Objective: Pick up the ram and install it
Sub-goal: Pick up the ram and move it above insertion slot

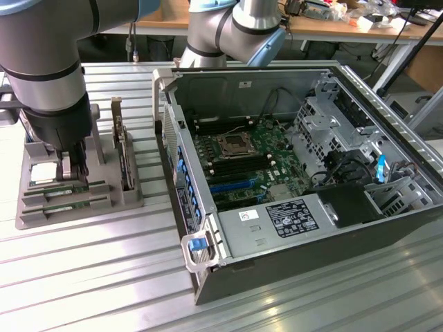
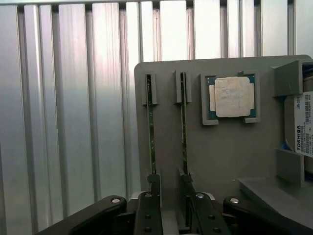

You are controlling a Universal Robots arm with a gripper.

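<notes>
**Gripper.** The gripper [image 1: 73, 168] is hanging at the exterior view's left, low over the grey holder [image 1: 28, 216]. The holder is resting on the slatted metal table [image 1: 90, 277]. In the wrist view the gripper [image 2: 170, 185] is standing released: its two black fingers [image 2: 154, 188] are apart, bare holder [image 2: 230, 161] is showing in the gap between them, and nothing is gripped.

**Rams.** Two rams are sitting on edge in parallel slots of the holder, side by side and just apart.
- The inner ram [image 2: 184, 132] is lying next to the CPU [image 2: 234, 96].
- The outer ram [image 2: 150, 132] is lying on the far side of it from the CPU.
- In the wrist view each fingertip is lining up with the near end of one ram. I cannot tell whether either one is touching.
- In the exterior view the inner ram [image 1: 73, 188] and the outer ram [image 1: 66, 203] are showing as green strips just beneath the fingers.

**Other items in the holder.**
- A drive [image 2: 305, 125] with a white label is sitting at the holder's edge beyond the CPU.
- A card [image 1: 123, 149] is standing upright on the side facing the case.

**Case.** The open case [image 1: 311, 259] is lying on the table at the exterior view's right, well apart from the gripper. Its board [image 1: 242, 155] is exposed, and the power supply [image 1: 277, 221] is in place along the near wall.
</notes>
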